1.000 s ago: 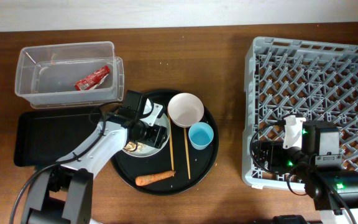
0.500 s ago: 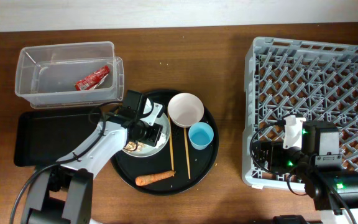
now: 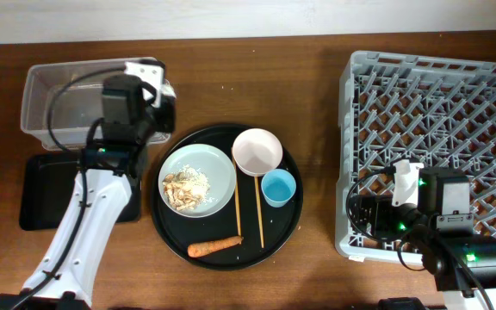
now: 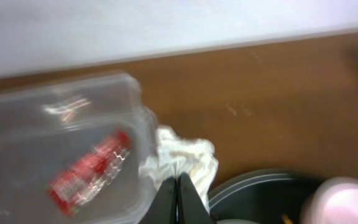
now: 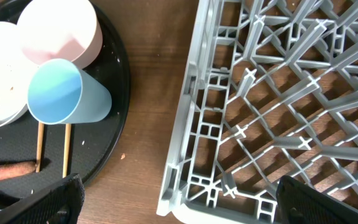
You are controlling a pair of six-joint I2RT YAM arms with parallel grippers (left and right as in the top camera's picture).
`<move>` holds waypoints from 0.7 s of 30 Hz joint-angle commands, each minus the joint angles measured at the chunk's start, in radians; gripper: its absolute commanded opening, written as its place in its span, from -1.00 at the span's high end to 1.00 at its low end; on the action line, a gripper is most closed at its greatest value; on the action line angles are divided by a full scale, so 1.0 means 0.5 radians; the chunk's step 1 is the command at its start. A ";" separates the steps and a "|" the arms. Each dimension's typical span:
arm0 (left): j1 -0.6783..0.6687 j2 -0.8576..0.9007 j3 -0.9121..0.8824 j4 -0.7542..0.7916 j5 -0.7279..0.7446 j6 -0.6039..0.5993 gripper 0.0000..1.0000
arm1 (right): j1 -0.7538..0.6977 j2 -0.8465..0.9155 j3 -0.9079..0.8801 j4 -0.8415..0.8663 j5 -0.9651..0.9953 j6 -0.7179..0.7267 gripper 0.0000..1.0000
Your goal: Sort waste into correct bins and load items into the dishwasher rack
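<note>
My left gripper (image 4: pixel 179 198) (image 3: pixel 157 86) is shut on the crumpled white tissue (image 4: pixel 185 155) and holds it over the right edge of the clear tub (image 3: pixel 58 116). A red snack wrapper (image 4: pixel 89 171) lies inside the tub. On the round black serving tray (image 3: pixel 289 228) sit the pale plate (image 3: pixel 218 168) with beige food scraps (image 3: pixel 186 186), the white bowl (image 3: pixel 257 151), the light-blue cup (image 3: pixel 278 188), two chopsticks (image 3: pixel 238 211) and the carrot (image 3: pixel 214 248). My right gripper (image 5: pixel 182 208) (image 3: pixel 362 215) stands open and empty above the front-left corner of the grey dishwasher rack (image 3: pixel 455 95).
The flat black rectangular tray (image 3: pixel 46 194) lies in front of the clear tub, partly under my left arm. Bare wooden table separates the serving tray from the rack. The rack fills the right side, its upright pegs standing up from the grid floor.
My left gripper shut on the tissue at the plate, then rose and swung back-left to the clear tub's edge. The plate now shows whole. The right arm has not moved.
</note>
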 commanded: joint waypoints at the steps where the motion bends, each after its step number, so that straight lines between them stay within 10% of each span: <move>1: 0.112 0.051 0.031 0.246 -0.298 -0.005 0.99 | -0.013 -0.007 0.041 0.009 -0.016 0.015 -0.97; 6: 0.225 0.455 0.031 0.518 -0.304 -0.005 0.99 | -0.013 -0.007 0.041 0.009 -0.016 0.015 -0.97; 10: 0.235 0.652 0.034 0.681 -0.309 -0.003 -0.19 | -0.013 -0.007 0.041 0.009 -0.016 0.015 -0.97; 12: 0.242 0.620 0.115 0.687 -0.307 -0.002 -0.34 | -0.013 -0.007 0.041 0.009 -0.016 0.015 -0.97; 15: 0.149 0.474 0.262 0.040 -0.236 -0.005 -0.96 | -0.013 -0.007 0.041 0.014 -0.015 0.015 -0.97; 21: -0.173 0.303 0.265 -0.839 0.841 -0.055 -0.98 | -0.014 -0.007 0.041 -0.011 0.062 0.053 -0.97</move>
